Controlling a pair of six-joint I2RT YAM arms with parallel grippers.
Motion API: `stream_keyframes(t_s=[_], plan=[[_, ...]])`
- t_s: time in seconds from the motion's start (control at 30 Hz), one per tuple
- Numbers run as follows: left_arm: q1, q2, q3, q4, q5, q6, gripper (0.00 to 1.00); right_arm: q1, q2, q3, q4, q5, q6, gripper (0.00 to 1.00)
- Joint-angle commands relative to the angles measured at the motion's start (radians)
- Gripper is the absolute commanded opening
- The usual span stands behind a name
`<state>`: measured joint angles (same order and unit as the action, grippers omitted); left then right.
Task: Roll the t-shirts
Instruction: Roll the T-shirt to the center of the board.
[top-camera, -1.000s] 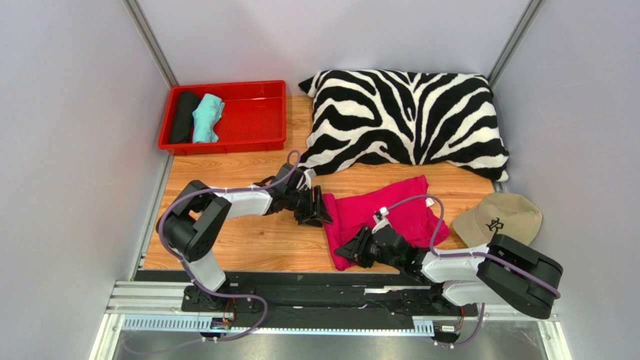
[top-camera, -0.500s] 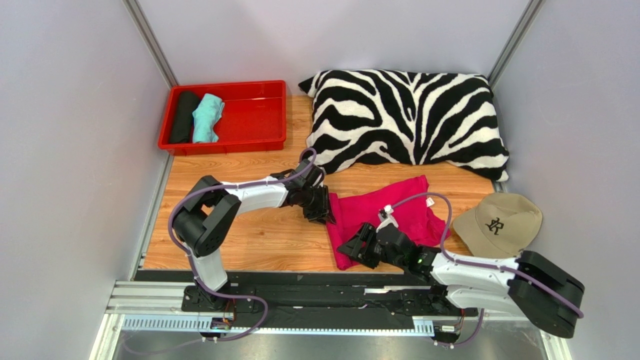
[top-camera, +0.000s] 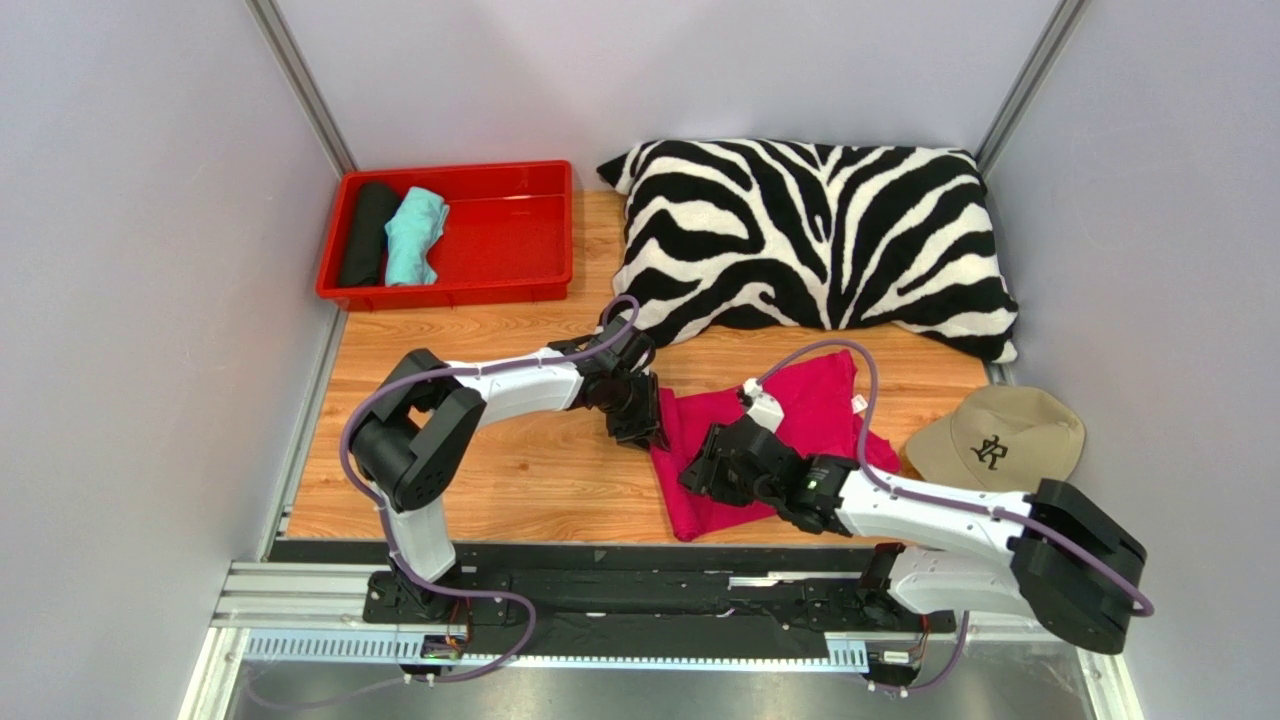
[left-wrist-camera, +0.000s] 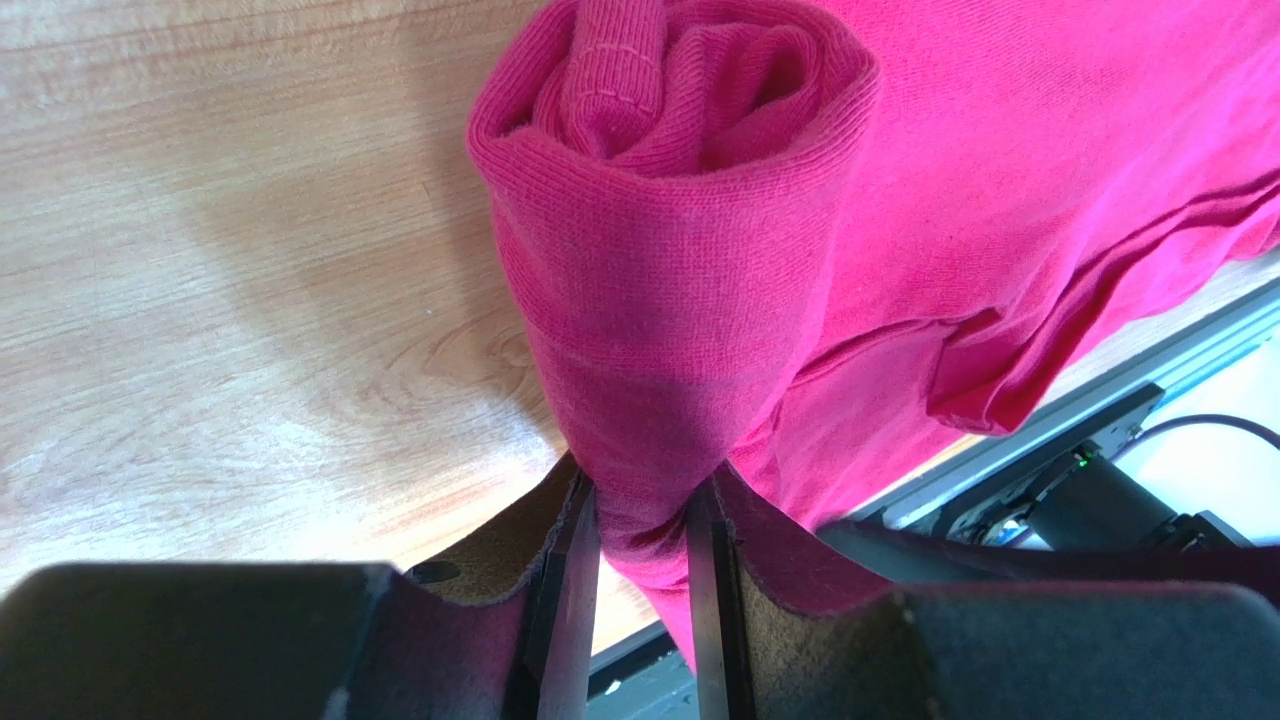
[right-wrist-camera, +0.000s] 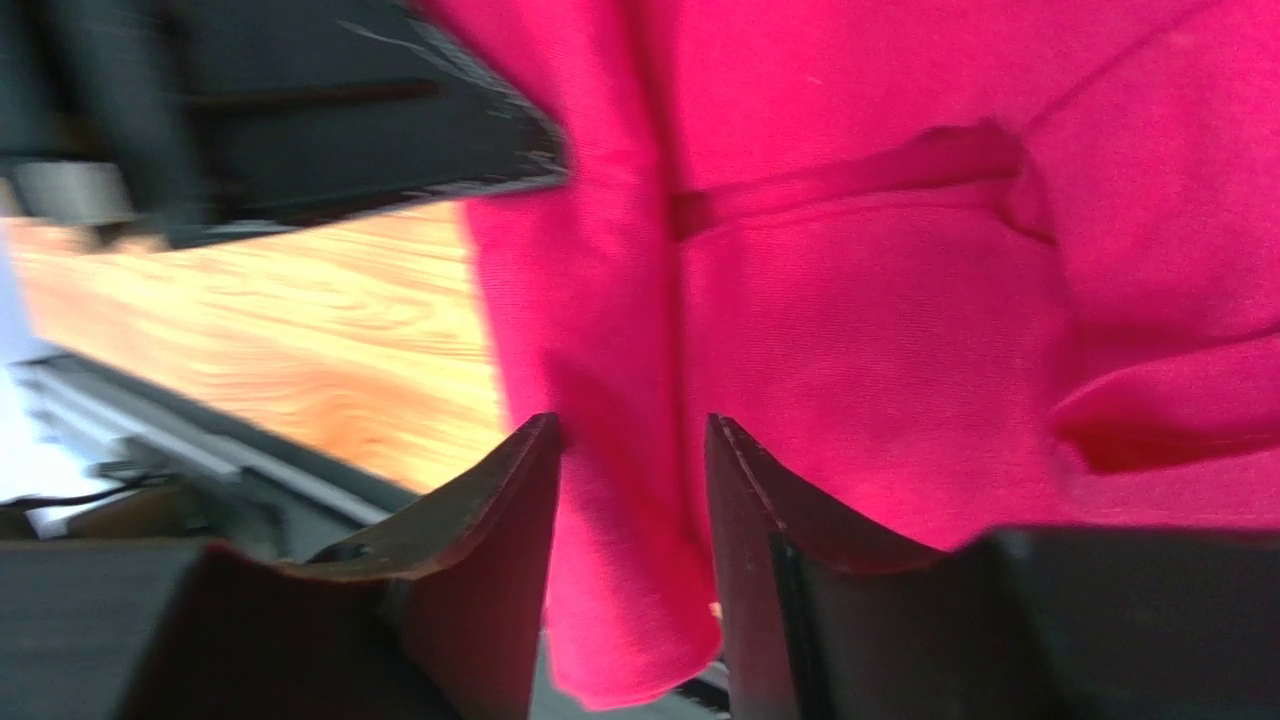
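Overhead view: a magenta t-shirt (top-camera: 819, 408) lies partly spread on the wooden worktop (top-camera: 496, 480), in front of a zebra pillow (top-camera: 812, 233) and beside a beige cap (top-camera: 995, 435). At the far left a red tray (top-camera: 445, 291) holds a black roll (top-camera: 365, 233) and a teal roll (top-camera: 415, 236), which I judge to be shirts already done. My left pincer (top-camera: 642, 428) is at the shirt's left edge, and my right pincer (top-camera: 709, 473) is over its near left part, close to the left one.

Left wrist view: the left pincer (left-wrist-camera: 639, 518) is clamped on the end of a tight spiral of magenta cloth (left-wrist-camera: 676, 195). The roll is raised just off the wood, and the unrolled remainder trails away to the right.

Right wrist view: the picture is blurred. The right pincer (right-wrist-camera: 631, 450) straddles a folded edge of the shirt (right-wrist-camera: 872, 300). Cloth fills the gap between its fingers, but they are not pinching it, only hanging over it.

My reading is that the rolling of this shirt has begun but is far from done. Next I need a sure hold on the near end, so that both ends turn together and the spiral stays tight
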<state>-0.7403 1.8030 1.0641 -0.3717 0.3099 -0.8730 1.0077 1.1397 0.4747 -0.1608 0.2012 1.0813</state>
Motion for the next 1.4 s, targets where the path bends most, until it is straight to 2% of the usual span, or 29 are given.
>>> stream_keyframes(t_s=[0.0,0.13,0.37,0.47,0.57,0.67,0.93,1.07,1.17,1.27,1.37], plan=[[-0.011,0.018,0.027,-0.068,-0.025,0.028,0.33,0.015,0.054,0.022,-0.017,0.026,-0.055,0.48],[-0.013,0.021,0.034,-0.073,-0.023,0.031,0.33,0.022,0.037,0.034,-0.092,0.063,-0.04,0.53],[-0.014,0.027,0.042,-0.084,-0.026,0.034,0.33,0.074,-0.032,0.137,-0.218,0.159,-0.078,0.5],[-0.016,0.032,0.046,-0.091,-0.026,0.037,0.33,0.123,-0.011,0.211,-0.267,0.211,-0.095,0.44],[-0.016,0.035,0.051,-0.099,-0.026,0.04,0.33,0.175,0.031,0.246,-0.279,0.218,-0.092,0.31],[-0.016,0.036,0.056,-0.105,-0.028,0.043,0.33,0.222,0.066,0.254,-0.273,0.218,-0.067,0.26],[-0.016,0.039,0.062,-0.119,-0.029,0.051,0.33,0.255,0.141,0.159,-0.232,0.178,0.006,0.23],[-0.018,0.047,0.063,-0.124,-0.025,0.051,0.33,0.272,0.15,0.179,-0.267,0.205,0.008,0.26],[-0.016,0.048,0.066,-0.131,-0.025,0.046,0.33,0.305,0.161,0.257,-0.348,0.265,-0.006,0.29],[-0.018,0.052,0.068,-0.138,-0.02,0.046,0.33,0.356,0.196,0.37,-0.495,0.355,-0.018,0.38],[-0.022,0.056,0.073,-0.144,-0.015,0.051,0.33,0.384,0.279,0.49,-0.584,0.431,-0.035,0.43]])
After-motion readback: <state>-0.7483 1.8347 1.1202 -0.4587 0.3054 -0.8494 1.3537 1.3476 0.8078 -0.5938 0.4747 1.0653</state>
